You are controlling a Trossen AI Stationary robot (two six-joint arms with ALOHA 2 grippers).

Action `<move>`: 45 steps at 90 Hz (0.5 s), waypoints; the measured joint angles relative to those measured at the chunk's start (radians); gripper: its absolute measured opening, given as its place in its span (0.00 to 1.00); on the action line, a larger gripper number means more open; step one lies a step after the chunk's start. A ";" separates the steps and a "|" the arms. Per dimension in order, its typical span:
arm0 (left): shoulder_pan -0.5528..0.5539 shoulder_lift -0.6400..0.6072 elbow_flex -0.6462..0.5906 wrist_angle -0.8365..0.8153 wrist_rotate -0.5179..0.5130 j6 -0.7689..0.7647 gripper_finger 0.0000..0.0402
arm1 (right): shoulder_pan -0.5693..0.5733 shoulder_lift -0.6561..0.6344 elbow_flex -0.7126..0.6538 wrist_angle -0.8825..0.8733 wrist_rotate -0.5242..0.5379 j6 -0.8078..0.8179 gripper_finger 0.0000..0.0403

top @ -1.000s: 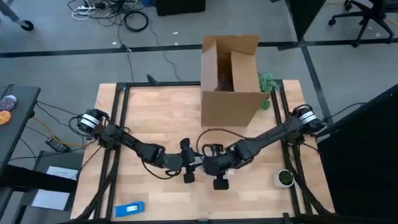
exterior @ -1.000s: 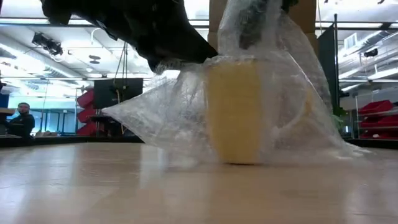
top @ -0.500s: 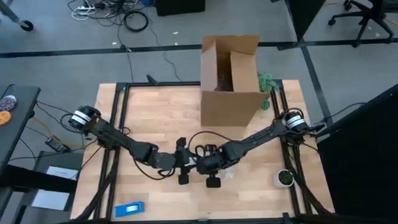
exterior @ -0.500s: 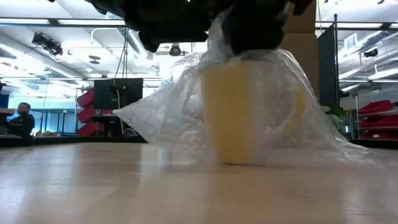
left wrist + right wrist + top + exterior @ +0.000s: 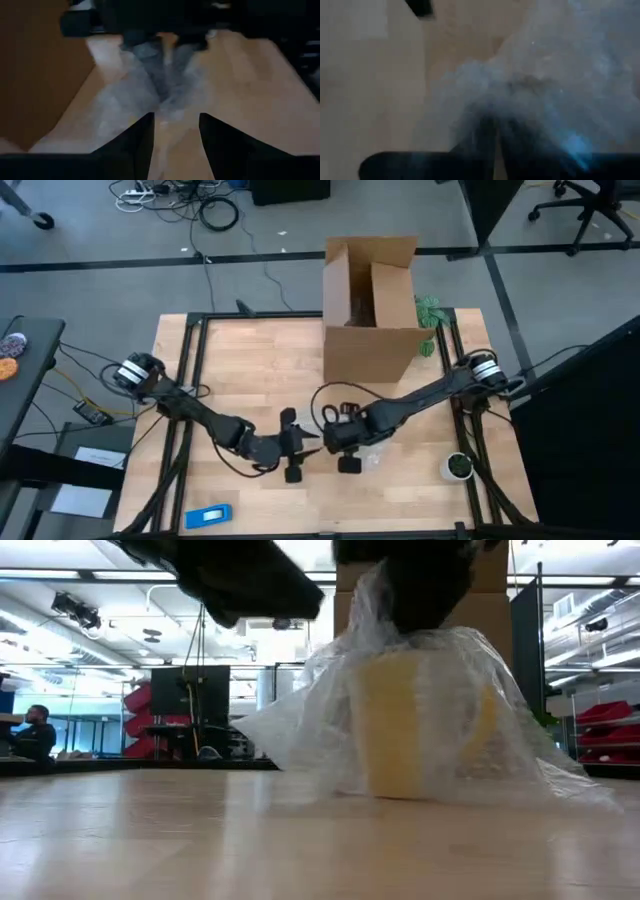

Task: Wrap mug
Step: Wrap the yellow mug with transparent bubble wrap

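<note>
left end effector (image 5: pixel 300 452) low at table centre, fingers apart | right end effector (image 5: pixel 345 442) beside it, pinched

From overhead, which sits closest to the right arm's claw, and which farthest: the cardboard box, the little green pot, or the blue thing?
1. Cardboard box, behind the right claw, at the far edge.
2. Green pot, off toward the table's right edge.
3. Blue thing, at the near-left corner, past the left claw.

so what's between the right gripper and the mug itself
Clear plastic wrap. In the low view it drapes over the mug, and the right gripper pinches it bunched above the mug's top.
</note>
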 joint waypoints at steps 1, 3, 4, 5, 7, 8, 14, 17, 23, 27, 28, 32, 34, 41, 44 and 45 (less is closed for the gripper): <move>-0.001 0.000 0.000 0.008 0.000 0.005 0.35 | 0.001 -0.002 0.000 0.001 0.002 0.000 0.00; -0.001 0.000 0.000 0.027 0.001 0.021 0.35 | 0.004 -0.004 0.000 0.006 0.005 0.000 0.00; 0.000 0.000 0.000 0.040 0.001 0.027 0.35 | 0.005 -0.005 0.000 0.009 0.005 -0.001 0.00; 0.000 0.002 0.000 0.053 0.002 0.033 0.35 | 0.006 -0.006 0.000 0.013 0.005 -0.002 0.00; 0.002 0.007 0.000 0.082 0.004 0.047 0.35 | 0.008 -0.008 0.000 0.019 0.006 -0.007 0.00; 0.002 0.010 0.000 0.098 0.003 0.050 0.35 | 0.008 -0.009 0.000 0.022 0.006 -0.009 0.00; 0.006 0.032 0.000 0.187 0.003 0.091 0.35 | 0.012 -0.011 0.000 0.040 0.007 -0.016 0.00; 0.009 0.050 0.000 0.239 0.004 0.111 0.35 | 0.012 -0.013 0.001 0.040 0.007 -0.018 0.00; 0.016 0.087 0.000 0.310 0.014 0.140 0.35 | 0.012 -0.022 0.001 0.027 0.006 -0.019 0.00; 0.026 0.114 0.000 0.342 0.021 0.147 0.35 | 0.014 -0.035 0.001 0.017 0.006 -0.018 0.00; 0.029 0.121 0.000 0.348 0.022 0.147 0.35 | 0.015 -0.040 0.001 0.013 0.006 -0.017 0.00; 0.046 0.144 0.000 0.347 0.022 0.141 0.35 | 0.019 -0.059 0.001 -0.001 0.006 -0.013 0.00; 0.055 0.159 0.000 0.343 0.021 0.133 0.35 | 0.021 -0.070 0.001 -0.004 0.006 -0.013 0.00; 0.085 0.199 -0.001 0.342 0.023 0.107 0.35 | 0.033 -0.112 0.002 -0.005 0.017 -0.012 0.00; 0.099 0.212 -0.001 0.347 0.036 0.097 0.35 | 0.040 -0.133 0.002 -0.004 0.038 -0.012 0.00; 0.104 0.216 -0.001 0.351 0.042 0.094 0.35 | 0.041 -0.139 0.002 -0.002 0.046 -0.012 0.00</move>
